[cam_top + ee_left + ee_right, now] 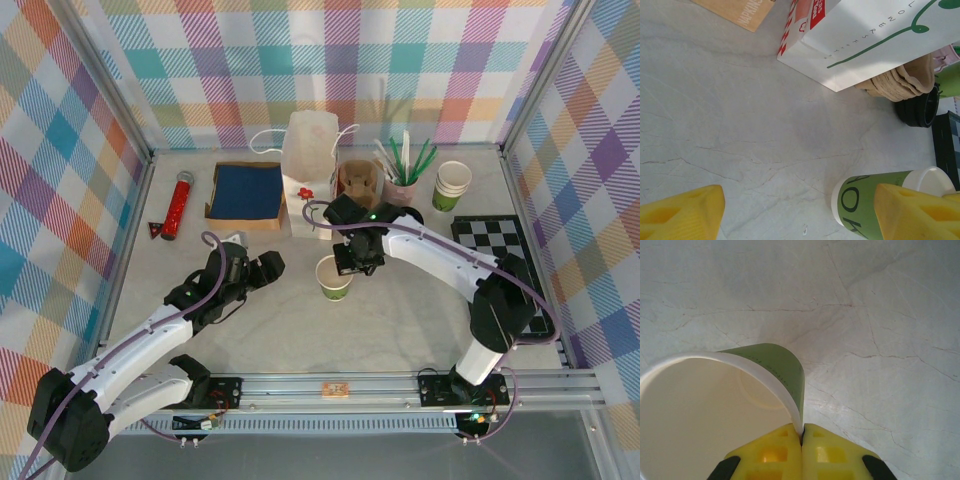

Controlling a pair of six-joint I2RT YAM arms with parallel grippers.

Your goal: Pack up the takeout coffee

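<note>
Right gripper (347, 266) has its yellow fingers pressed together on the rim wall of the green cup (333, 278); the right wrist view shows the pinch, one finger inside the rim and one outside. Left gripper (272, 266) is spread wide with nothing between the fingers, well above the table (250, 330), just left of the cup.

Largest to smallest:
- table: pale marbled top, everything stands on it.
- white paper bag (310, 165): upright at the back centre, handles up. Can't see inside it.
- checkerboard mat (498, 245): right side, partly under the right arm.
- napkin box (245, 192): left of the bag.
- brown carrier trays (902, 80): stacked just right of the bag.
- cup stack (452, 185): lidless, back right, well apart from the held cup.
- green cup: centre of the table, in front of the bag, base looks to be on the surface. Open top, no lid on it.
- black lids (917, 107): beside the trays.

Progress: early, I'd say. Cup is gripped but unlidded and outside the bag. Left to do, likely: fit a lid, then get the cup into the bag.
</note>
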